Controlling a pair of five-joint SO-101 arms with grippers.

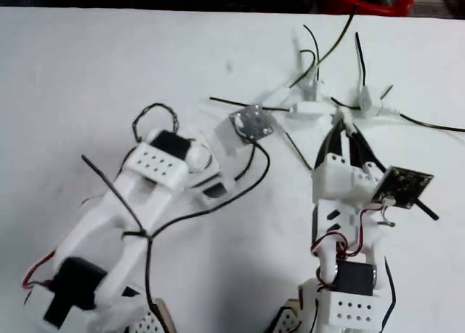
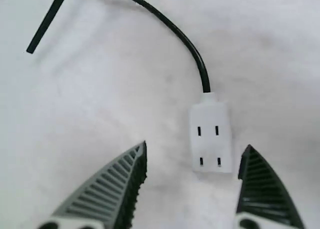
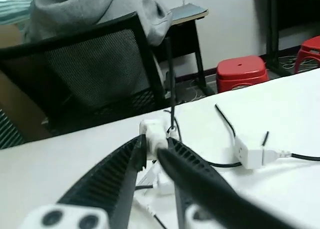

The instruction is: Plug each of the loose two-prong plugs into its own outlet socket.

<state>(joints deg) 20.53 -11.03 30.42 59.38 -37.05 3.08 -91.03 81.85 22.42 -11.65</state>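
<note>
step in hand: pairing the first plug. left gripper (image 2: 196,146), jaws spread wide, straddles the socket (image 2: 211,134) without touching it. right gripper (image 3: 156,144) is clamped on a white plug (image 3: 151,128), well apart from the socket. next, likely: grip socket, align prongs with slots

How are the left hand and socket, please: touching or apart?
Apart: the left wrist view shows table between the socket and both fingers of the left hand.

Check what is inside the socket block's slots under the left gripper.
All four slots of the socket block show dark, no prongs in them. Deeper inside cannot be seen.
</note>
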